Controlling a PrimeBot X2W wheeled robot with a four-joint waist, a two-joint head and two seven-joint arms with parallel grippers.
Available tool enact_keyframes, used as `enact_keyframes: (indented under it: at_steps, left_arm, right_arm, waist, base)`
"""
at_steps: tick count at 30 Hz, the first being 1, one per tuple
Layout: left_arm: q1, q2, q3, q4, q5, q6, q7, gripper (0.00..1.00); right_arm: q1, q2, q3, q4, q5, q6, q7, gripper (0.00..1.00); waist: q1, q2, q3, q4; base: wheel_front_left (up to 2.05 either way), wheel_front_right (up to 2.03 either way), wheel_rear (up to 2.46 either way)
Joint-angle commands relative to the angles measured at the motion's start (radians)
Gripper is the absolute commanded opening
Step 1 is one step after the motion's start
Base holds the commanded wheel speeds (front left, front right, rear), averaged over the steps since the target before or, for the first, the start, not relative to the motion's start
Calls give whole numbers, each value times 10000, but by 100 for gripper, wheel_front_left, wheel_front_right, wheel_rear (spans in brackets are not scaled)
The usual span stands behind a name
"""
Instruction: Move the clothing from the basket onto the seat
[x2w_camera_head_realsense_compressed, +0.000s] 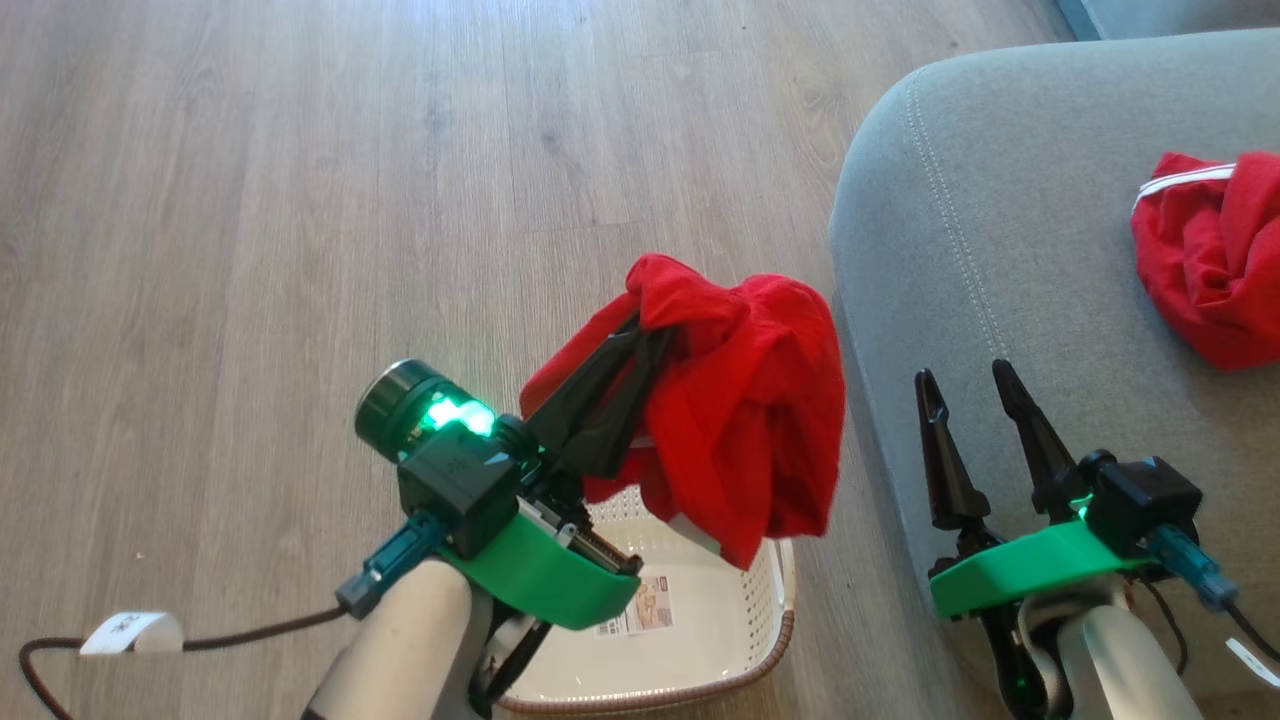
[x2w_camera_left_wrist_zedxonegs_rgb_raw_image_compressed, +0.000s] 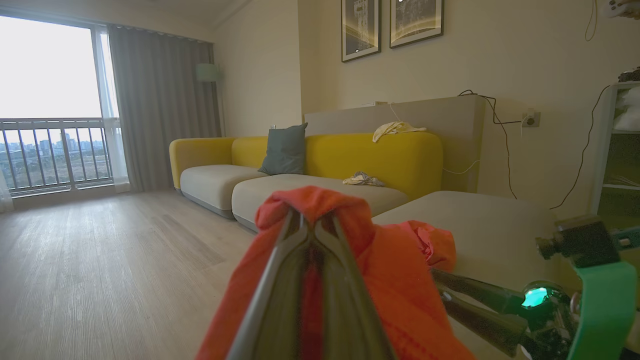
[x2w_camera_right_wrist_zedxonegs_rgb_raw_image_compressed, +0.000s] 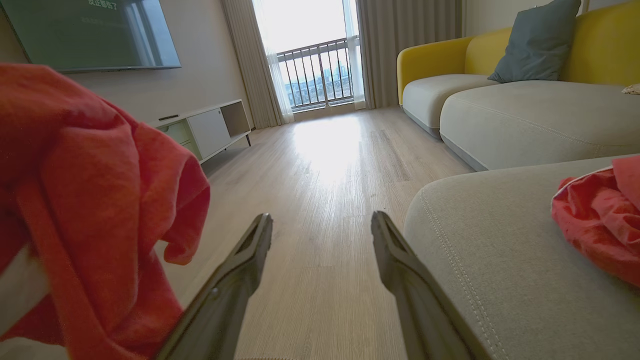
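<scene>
Pale wood-look floor (x2w_camera_right_wrist_zedxonegs_rgb_raw_image_compressed: 330, 165), big balcony window (x2w_camera_right_wrist_zedxonegs_rgb_raw_image_compressed: 320, 65) with grey curtains (x2w_camera_left_wrist_zedxonegs_rgb_raw_image_compressed: 160, 100) and daylight pouring in. Low white TV cabinet (x2w_camera_right_wrist_zedxonegs_rgb_raw_image_compressed: 210, 130) below a wall TV (x2w_camera_right_wrist_zedxonegs_rgb_raw_image_compressed: 95, 35), floor lamp (x2w_camera_left_wrist_zedxonegs_rgb_raw_image_compressed: 207, 72) in the corner, two framed pictures (x2w_camera_left_wrist_zedxonegs_rgb_raw_image_compressed: 361, 27) on cream walls (x2w_camera_left_wrist_zedxonegs_rgb_raw_image_compressed: 500, 60).

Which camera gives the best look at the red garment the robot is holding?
The head view: the red garment hangs whole from the left gripper, above the basket. The left wrist view sees it close up, bunched over the fingers; the right wrist view catches part of it at its left edge.
</scene>
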Motion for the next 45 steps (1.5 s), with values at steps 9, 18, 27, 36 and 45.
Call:
enact_keyframes:
  at_steps: [9,18,27,36,45]
  left_arm:
    - [-317,72,389,-257,-137,-12,-49,0]
    - [-352,72,684,-93,-80,-12,-49,0]
    - [-431,72,758,31,25,-13,-49,0]
    - [-455,90,444,128,162,-13,-49,0]
    - [-445,351,-169,36,197,-13,-49,0]
  right_arm:
    - [-248,50,163,-383,17,-2,-65,100]
    - [-269,-157,587,-835,-137,-2,-65,100]
    - [-257,-653,1936,-1775,-323,-2,-65,100]
    - [-805,-1932,3538,-1919,-1283,-2,-65,100]
    - [-1388,-2364,3888,-1008,-2445,-2,-65,100]
  waist:
    - [0,0,-38,-8]
    - [0,0,-22,-88]
    - [0,0,100,-144]
    - [0,0,58,-146]
    - [0,0,85,-3]
  base:
    - [0,0,0]
    - [0,0,0]
    - [0,0,0]
    - [0,0,0]
    - [0,0,0]
